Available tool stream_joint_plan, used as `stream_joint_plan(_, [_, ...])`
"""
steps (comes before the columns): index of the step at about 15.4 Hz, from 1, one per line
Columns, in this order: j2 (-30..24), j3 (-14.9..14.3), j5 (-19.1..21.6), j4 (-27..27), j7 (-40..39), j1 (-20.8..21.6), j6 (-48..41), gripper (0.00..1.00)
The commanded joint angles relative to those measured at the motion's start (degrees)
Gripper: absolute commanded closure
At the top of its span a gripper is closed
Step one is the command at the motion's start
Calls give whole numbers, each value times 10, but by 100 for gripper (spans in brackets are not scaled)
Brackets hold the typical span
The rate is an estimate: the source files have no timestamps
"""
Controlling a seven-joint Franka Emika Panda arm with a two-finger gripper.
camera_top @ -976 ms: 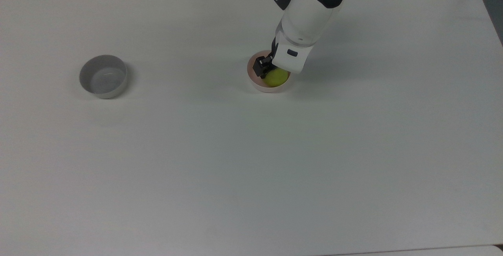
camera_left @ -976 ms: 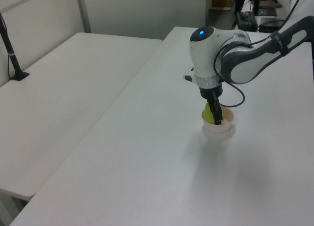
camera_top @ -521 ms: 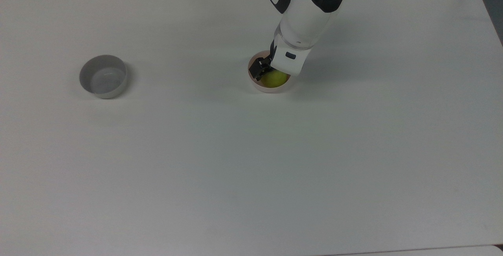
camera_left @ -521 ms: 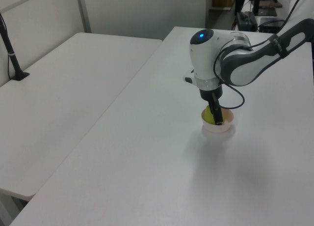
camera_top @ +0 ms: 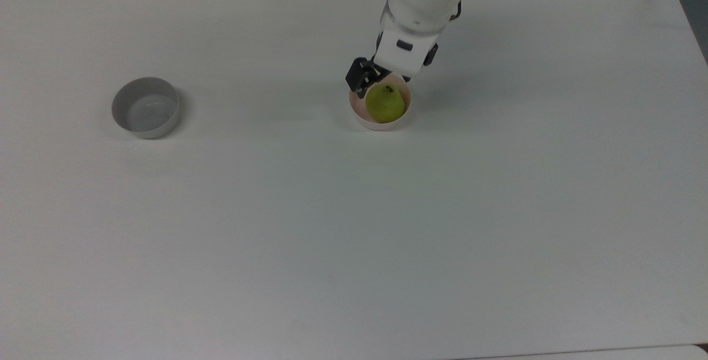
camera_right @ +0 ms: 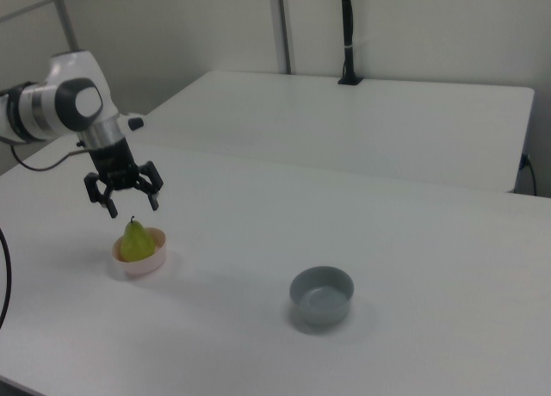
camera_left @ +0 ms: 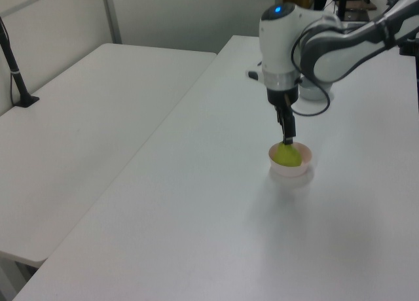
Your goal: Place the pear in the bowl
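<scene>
White table [camera_top: 332, 227] | pear [camera_top: 385, 103] upright in pink bowl [camera_top: 380, 124] | grey bowl [camera_top: 146, 107] holds nothing | gripper [camera_right: 125, 201] spread, above pear

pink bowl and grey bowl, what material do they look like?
Pink bowl: likely plastic, matte; smooth, plain, evenly coloured wall. Grey bowl: probably plastic too, slightly glossier; faint sheen on its inner floor. Neither can be confirmed by look alone.

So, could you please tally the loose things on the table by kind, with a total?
Bowls: 2, the pink bowl and the grey bowl.
Pears: 1, the pear, standing upright in the pink bowl.
Total: 3.
The gripper hangs open just above the pear and is not counted.
</scene>
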Motion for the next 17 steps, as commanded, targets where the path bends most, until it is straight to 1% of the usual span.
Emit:
stream_joint_plan(1, [-36,0,-3,28,11,-9,-55,0])
stream_joint_plan(4, [-59,2,-2,51,12,-26,-93,0])
stream_joint_plan(5, [-65,7,0,56,13,-40,-103,0])
stream_joint_plan(6, [-76,25,3,59,13,-82,-112,0])
stream_joint_plan(8, [-94,85,7,59,14,-173,-114,0])
stream_joint_plan(9, [-101,95,7,58,14,-203,-122,0])
stream_joint_plan(10, [-106,92,7,59,17,-228,-137,0])
stream_joint_plan(11, [-111,78,7,59,17,-248,-136,0])
stream_joint_plan(12, [-111,68,7,59,16,-256,-135,0])
stream_joint_plan(14, [-111,43,8,59,10,-259,-132,0])
stream_joint_plan(15, [-111,35,10,59,9,-261,-131,0])
stream_joint_plan(17, [-111,31,15,59,16,-262,-131,0])
